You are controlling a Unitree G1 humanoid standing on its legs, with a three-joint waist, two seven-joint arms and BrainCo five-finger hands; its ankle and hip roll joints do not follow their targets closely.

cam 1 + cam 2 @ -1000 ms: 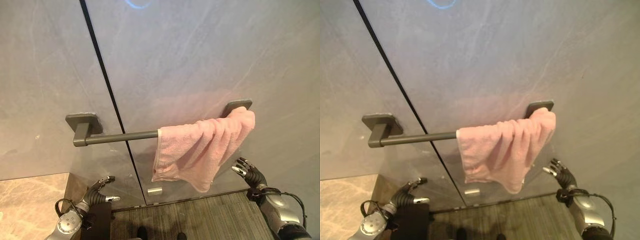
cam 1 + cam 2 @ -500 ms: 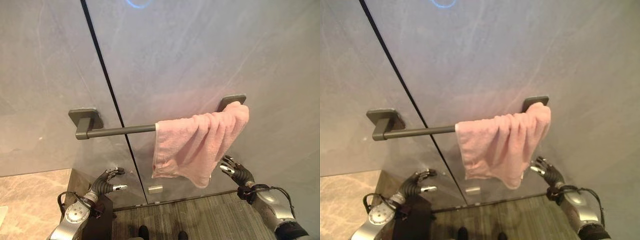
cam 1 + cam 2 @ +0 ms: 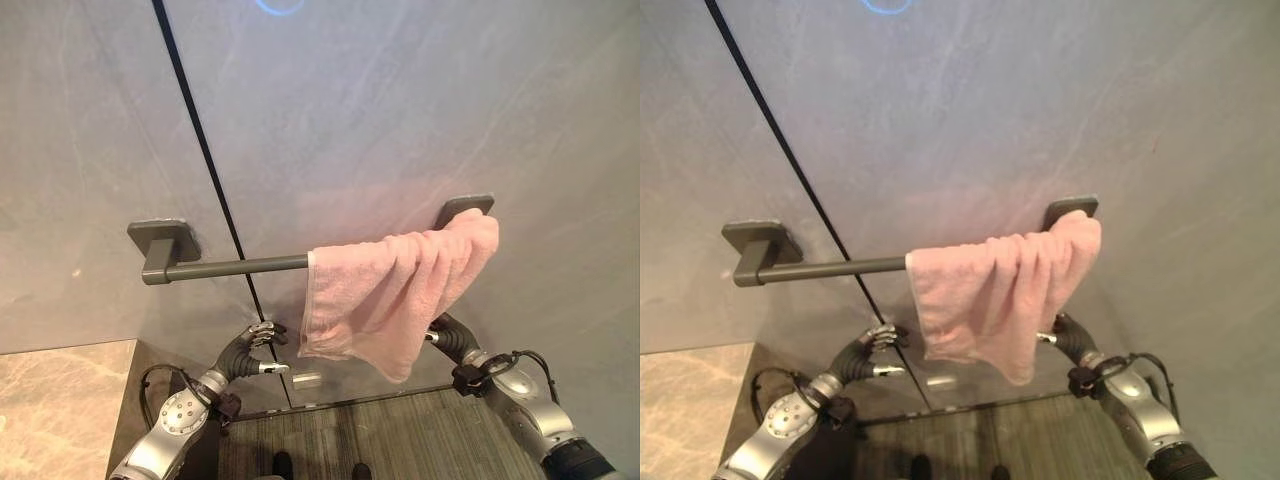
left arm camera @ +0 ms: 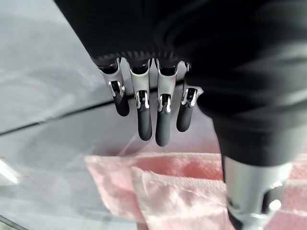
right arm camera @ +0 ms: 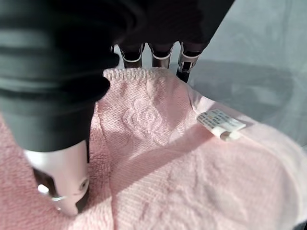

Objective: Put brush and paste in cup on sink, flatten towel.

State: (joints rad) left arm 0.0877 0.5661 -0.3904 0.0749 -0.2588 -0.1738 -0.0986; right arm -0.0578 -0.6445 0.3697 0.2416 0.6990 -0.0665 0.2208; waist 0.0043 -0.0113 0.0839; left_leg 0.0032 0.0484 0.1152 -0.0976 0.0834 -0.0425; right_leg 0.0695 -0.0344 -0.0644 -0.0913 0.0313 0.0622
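Pink towel (image 3: 395,290) hangs bunched on the right half of the grey bar (image 3: 235,266), its top end against the bar's right wall mount (image 3: 463,209); left half of the bar is bare. Towel has a small white tag (image 5: 220,124). Left hand (image 3: 245,350) is just below the bar, beside the towel's lower left corner, not touching it; fingers (image 4: 149,112) straight, released, holding nothing. Right hand (image 3: 447,335) is under the towel's lower right edge, fingers (image 5: 185,62) going behind the cloth; can't tell if they grip it.
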